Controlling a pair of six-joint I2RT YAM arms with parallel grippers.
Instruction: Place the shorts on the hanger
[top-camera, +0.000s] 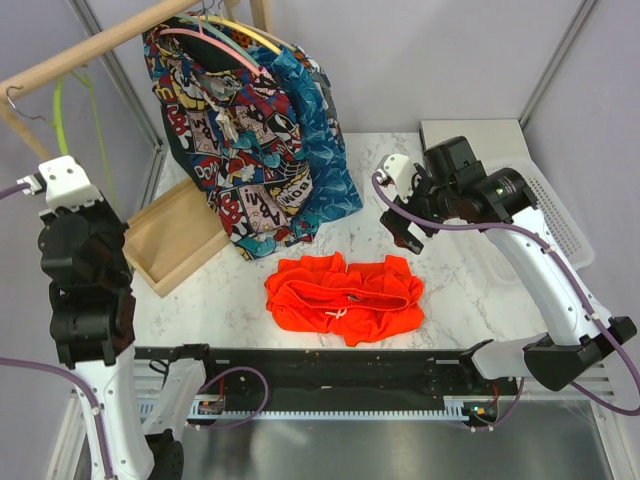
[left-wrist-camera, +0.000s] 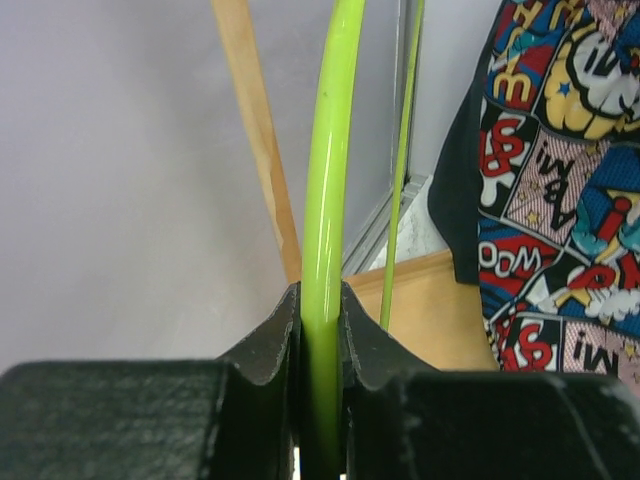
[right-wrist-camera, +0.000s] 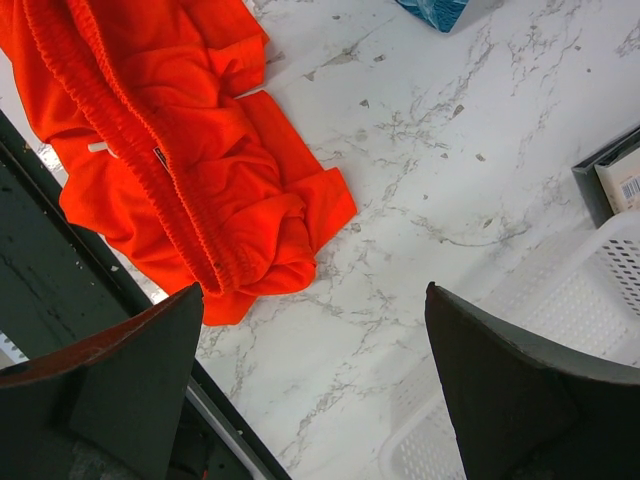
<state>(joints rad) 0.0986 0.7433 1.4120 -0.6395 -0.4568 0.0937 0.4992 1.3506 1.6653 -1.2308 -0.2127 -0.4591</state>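
The orange-red shorts lie crumpled on the marble table near its front edge, with the white drawstring showing. They also fill the upper left of the right wrist view. The lime-green hanger hangs from the wooden rail at the far left. My left gripper is raised there. In the left wrist view it is shut on a bar of the hanger. My right gripper is open and empty above the table, just right of the shorts, and its jaws stand wide apart in the right wrist view.
A comic-print garment and a blue patterned garment hang from the wooden rail on pink and yellow hangers. A wooden tray sits at the left. A white basket sits at the right.
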